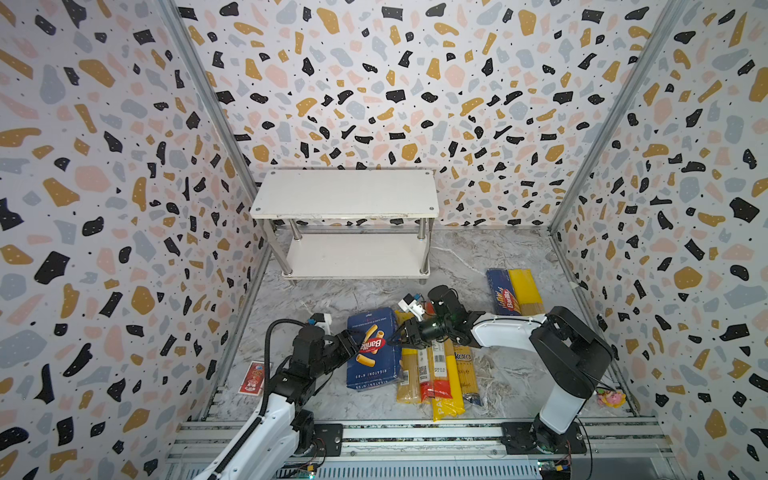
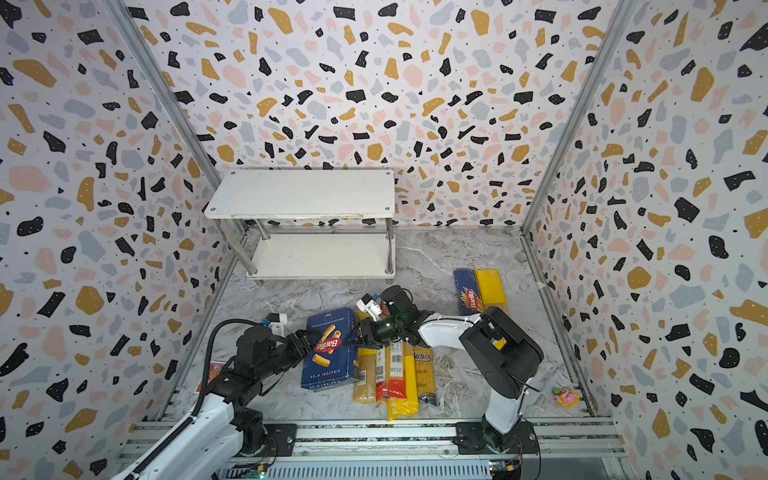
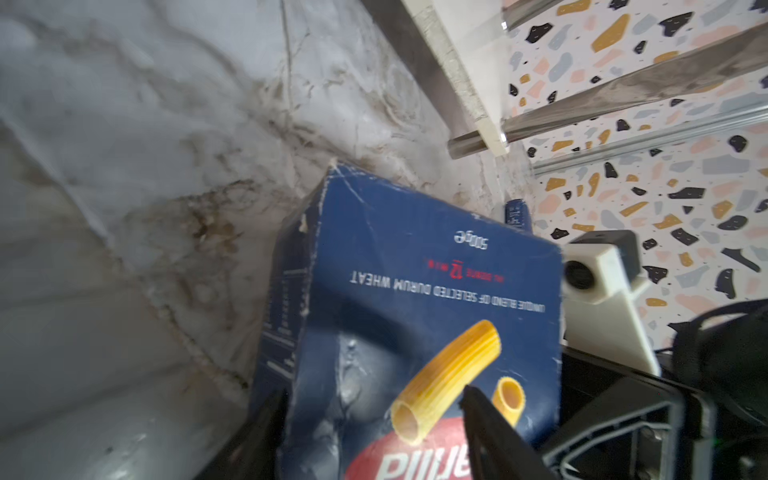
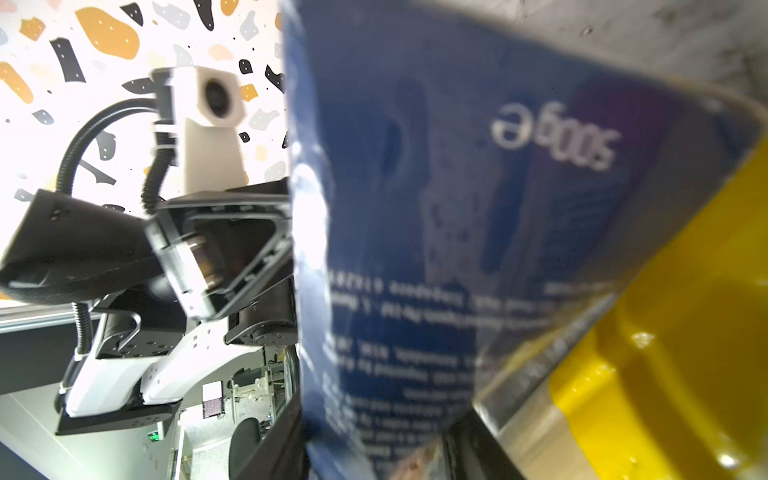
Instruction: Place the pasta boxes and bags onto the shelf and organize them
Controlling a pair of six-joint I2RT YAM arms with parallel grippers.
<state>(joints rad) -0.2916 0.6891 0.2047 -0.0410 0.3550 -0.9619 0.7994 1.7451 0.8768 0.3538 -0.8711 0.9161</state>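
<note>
Rigatoni box point(image 1: 374, 349) is seen lying on the bench point(image 1: 507, 374) in front of the shelf point(image 1: 345, 193), its right edge against a row of four spaghetti bags point(image 1: 440, 370). Right gripper point(image 1: 397, 338) fingers are clamped on the box's right edge, w/ left gripper point(image 1: 354, 338) fingers held apart astride its left edge. Spaghetti box point(image 1: 503, 293) & a yellow bag point(image 1: 525, 291) are laid side by side further right, nr the wall point(image 1: 665, 249)

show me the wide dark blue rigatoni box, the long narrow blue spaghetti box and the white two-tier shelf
wide dark blue rigatoni box point(image 1: 372, 370): a top view, lower front face
long narrow blue spaghetti box point(image 1: 498, 282): a top view, far end
white two-tier shelf point(image 1: 345, 193): a top view, top board
</note>
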